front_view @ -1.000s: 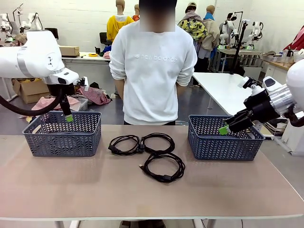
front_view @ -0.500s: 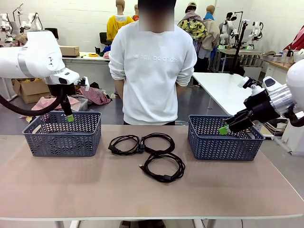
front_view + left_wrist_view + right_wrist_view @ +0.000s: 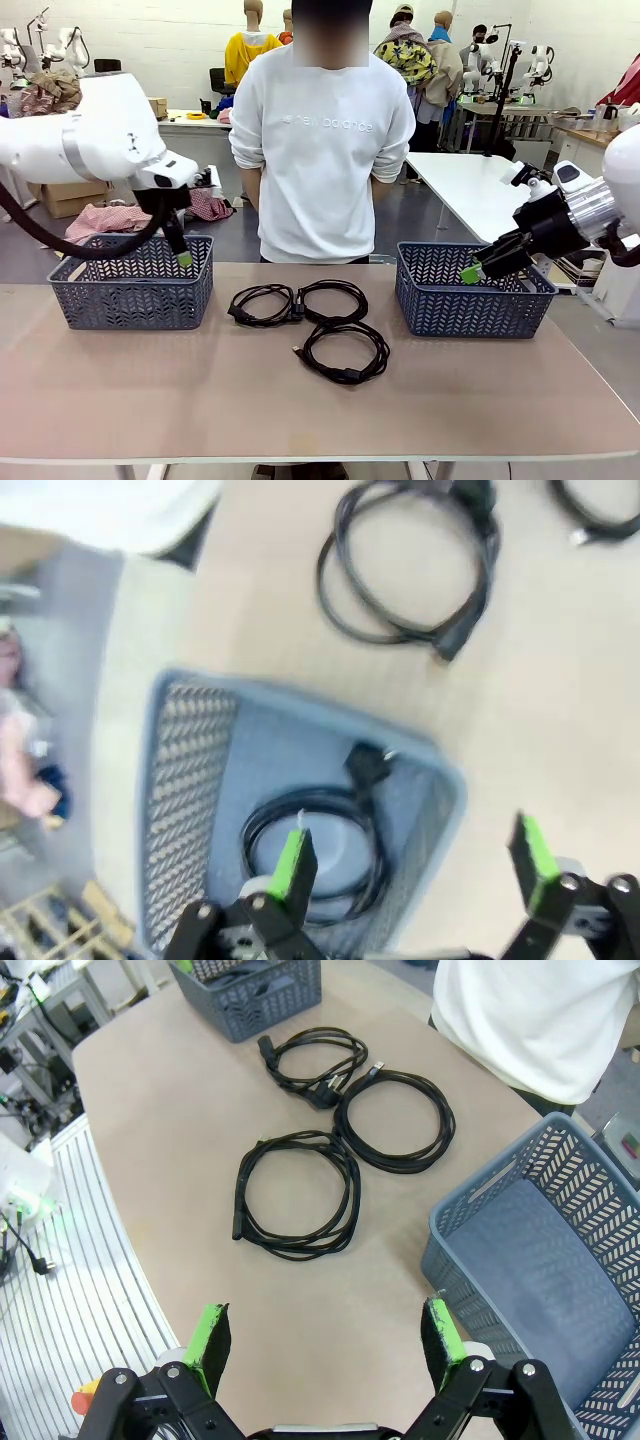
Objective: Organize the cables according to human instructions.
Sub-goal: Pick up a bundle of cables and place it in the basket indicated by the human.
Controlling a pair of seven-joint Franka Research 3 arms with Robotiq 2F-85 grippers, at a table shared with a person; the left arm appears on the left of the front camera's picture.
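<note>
We saw three black cables coiled close together on the tan table (image 3: pixel 150 390), between two grey lattice baskets: a left coil (image 3: pixel 262 303), a middle coil (image 3: pixel 335 297) and a near coil (image 3: pixel 345 352). A fourth cable (image 3: pixel 315 845) lay coiled inside the left basket (image 3: pixel 130 295). The left gripper (image 3: pixel 183 258) hung above that basket's right end, jaws spread wide, holding nothing. The right gripper (image 3: pixel 470 272) hung above the right basket (image 3: pixel 470 305), likewise spread wide and empty. A person (image 3: pixel 320 150) in a white sweatshirt stood at the far side.
</note>
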